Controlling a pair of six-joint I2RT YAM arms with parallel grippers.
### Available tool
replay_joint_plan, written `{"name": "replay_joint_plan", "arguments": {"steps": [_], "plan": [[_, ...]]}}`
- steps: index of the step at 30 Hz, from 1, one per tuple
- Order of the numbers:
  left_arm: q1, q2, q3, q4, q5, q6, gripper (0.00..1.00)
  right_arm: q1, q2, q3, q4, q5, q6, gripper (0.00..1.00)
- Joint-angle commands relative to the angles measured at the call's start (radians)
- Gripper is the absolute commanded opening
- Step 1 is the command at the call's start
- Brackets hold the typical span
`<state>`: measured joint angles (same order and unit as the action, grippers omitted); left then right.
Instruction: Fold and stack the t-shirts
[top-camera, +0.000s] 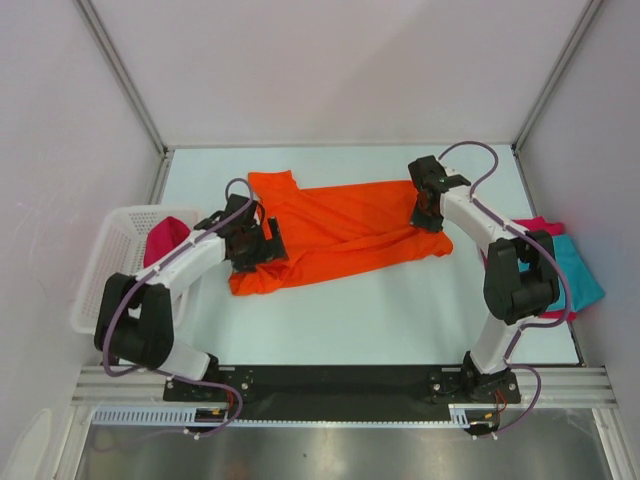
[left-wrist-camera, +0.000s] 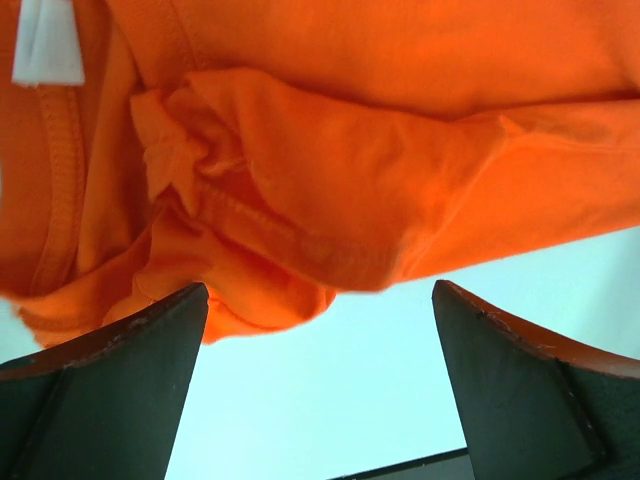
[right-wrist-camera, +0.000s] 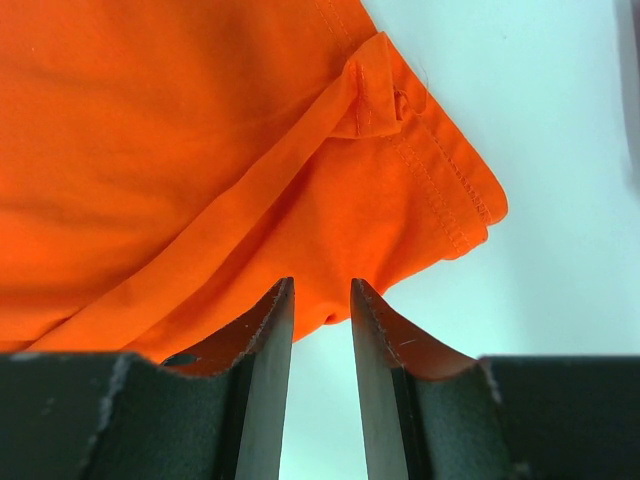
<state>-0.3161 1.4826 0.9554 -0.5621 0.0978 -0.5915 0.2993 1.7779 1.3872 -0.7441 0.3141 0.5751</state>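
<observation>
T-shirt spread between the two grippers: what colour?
The t-shirt is plain bright orange; best in the top external view.

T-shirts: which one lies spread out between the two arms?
The orange t-shirt. The red t-shirt is bunched in the white basket; the pink t-shirt and the teal t-shirt lie piled at the right edge.

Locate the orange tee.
Top view: the orange tee lies spread mid-table between the left claw and right claw, with the basket off its left end.

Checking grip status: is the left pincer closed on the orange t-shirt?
No, the left pincer is wide open, the orange t-shirt lying loose at its tips.
</observation>
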Motion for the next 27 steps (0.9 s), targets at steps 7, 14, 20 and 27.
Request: {"name": "replay_joint_plan", "arguments": {"steps": [7, 14, 20, 27], "plan": [[-0.070, -0.110, 0.026, -0.076, -0.073, 0.012, 0.99, -0.002, -0.049, -0.036, 0.022, 0.029, -0.012, 0.34], [-0.167, 0.076, 0.184, -0.117, -0.233, 0.102, 0.99, -0.017, -0.074, -0.071, 0.034, 0.022, -0.011, 0.34], [-0.225, 0.191, 0.276, -0.196, -0.458, 0.174, 1.00, -0.035, -0.090, -0.082, 0.038, 0.019, -0.015, 0.34], [-0.255, 0.278, 0.298, -0.220, -0.589, 0.223, 0.99, -0.035, -0.092, -0.077, 0.040, 0.014, -0.015, 0.34]]}}
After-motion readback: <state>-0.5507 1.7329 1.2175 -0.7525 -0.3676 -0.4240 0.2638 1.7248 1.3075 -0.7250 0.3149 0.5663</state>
